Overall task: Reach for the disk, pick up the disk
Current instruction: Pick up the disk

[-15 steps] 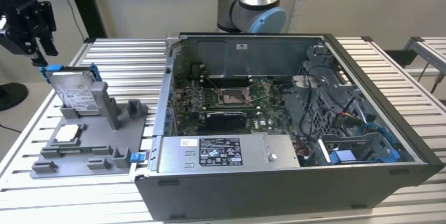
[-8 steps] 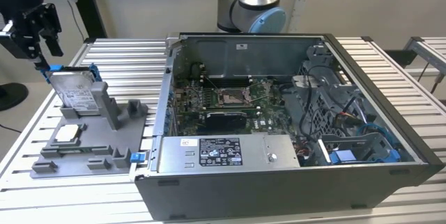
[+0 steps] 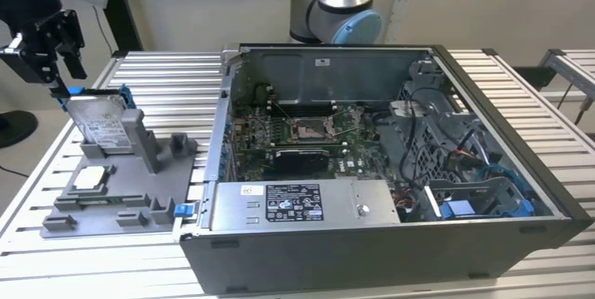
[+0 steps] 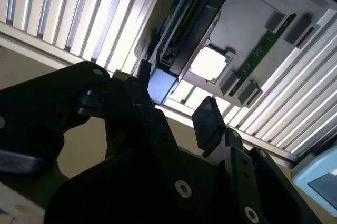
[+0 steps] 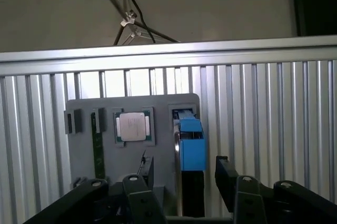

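Clearly the disk (image 3: 96, 123) stands on edge in a slot of the grey holder (image 3: 93, 205). This leaves its top edge free to be taken from above. The pincer (image 5: 185, 174) hangs just over that edge, released, with a jaw to each flat side and, as far as I can see, touching nothing. A chip (image 5: 134, 126) lies beside the disk. The case (image 3: 372, 173) sits well to the exterior view's right on the slatted surface (image 3: 167, 69), so there is open room around the disk.
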`<state>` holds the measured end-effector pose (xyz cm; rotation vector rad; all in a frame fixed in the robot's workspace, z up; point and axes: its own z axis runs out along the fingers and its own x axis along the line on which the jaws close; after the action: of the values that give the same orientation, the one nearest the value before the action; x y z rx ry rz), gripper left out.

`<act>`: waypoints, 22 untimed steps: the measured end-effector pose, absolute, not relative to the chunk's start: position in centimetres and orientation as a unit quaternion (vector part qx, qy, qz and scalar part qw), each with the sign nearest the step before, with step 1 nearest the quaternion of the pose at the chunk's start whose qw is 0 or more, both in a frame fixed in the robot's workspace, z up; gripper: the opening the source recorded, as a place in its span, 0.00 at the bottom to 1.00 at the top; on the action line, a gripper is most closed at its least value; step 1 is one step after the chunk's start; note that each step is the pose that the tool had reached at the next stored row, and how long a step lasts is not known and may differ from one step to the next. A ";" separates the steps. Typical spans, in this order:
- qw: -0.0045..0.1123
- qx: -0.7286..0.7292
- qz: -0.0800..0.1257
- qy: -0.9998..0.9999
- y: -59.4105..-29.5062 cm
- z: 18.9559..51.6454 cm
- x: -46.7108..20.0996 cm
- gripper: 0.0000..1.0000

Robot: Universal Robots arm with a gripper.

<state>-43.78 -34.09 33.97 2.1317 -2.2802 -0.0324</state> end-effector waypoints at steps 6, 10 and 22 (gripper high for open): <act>0.010 0.683 -0.010 -0.730 -34.1 33.9 -43.8 1.00; 0.010 0.683 -0.010 -0.730 -34.1 33.9 -43.8 1.00; 0.010 0.683 -0.010 -0.730 -33.9 32.1 -43.8 1.00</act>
<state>-43.78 -33.90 32.11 2.1319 -2.2804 -0.0322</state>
